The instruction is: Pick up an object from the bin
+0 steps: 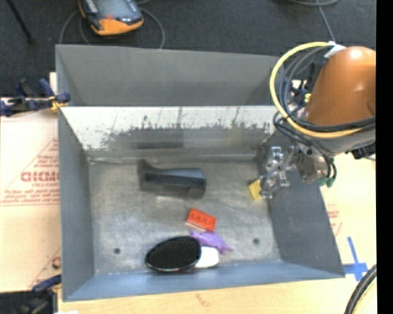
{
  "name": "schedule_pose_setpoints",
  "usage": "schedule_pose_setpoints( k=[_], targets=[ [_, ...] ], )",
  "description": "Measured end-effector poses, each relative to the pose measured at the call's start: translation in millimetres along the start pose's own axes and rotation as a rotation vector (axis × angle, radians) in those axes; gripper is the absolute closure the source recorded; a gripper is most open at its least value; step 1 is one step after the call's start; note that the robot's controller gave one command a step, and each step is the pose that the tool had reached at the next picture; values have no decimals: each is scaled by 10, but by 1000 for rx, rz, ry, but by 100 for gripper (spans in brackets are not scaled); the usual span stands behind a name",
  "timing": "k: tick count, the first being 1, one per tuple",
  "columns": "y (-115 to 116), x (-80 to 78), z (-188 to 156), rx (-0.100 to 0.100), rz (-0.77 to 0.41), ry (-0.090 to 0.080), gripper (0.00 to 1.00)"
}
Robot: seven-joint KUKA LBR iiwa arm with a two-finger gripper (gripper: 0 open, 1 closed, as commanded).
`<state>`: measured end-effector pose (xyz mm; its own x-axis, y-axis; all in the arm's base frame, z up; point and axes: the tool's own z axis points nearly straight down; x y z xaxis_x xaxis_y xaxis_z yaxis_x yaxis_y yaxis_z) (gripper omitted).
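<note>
Yellow scrap (254, 190) lies just beside the tool (268, 184), whose grip I cannot tell; dark block (172, 178) sits well apart.

This looks like a robotics lab: a robot arm (314, 165) with an orange cover (344, 87) and looped cables (287, 67) reaches into a scuffed grey metal bin (72, 195), and orange-and-grey cabled devices (111, 13) lie on the dark carpet (203, 12) beyond it.
</note>
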<state>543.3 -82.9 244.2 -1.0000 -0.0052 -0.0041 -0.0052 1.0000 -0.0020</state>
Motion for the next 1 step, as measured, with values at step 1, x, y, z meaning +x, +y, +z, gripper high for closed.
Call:
schedule_pose_setpoints(
  k=[1],
  targets=[
    [0,0,0,0,0,0,100]
  ],
)
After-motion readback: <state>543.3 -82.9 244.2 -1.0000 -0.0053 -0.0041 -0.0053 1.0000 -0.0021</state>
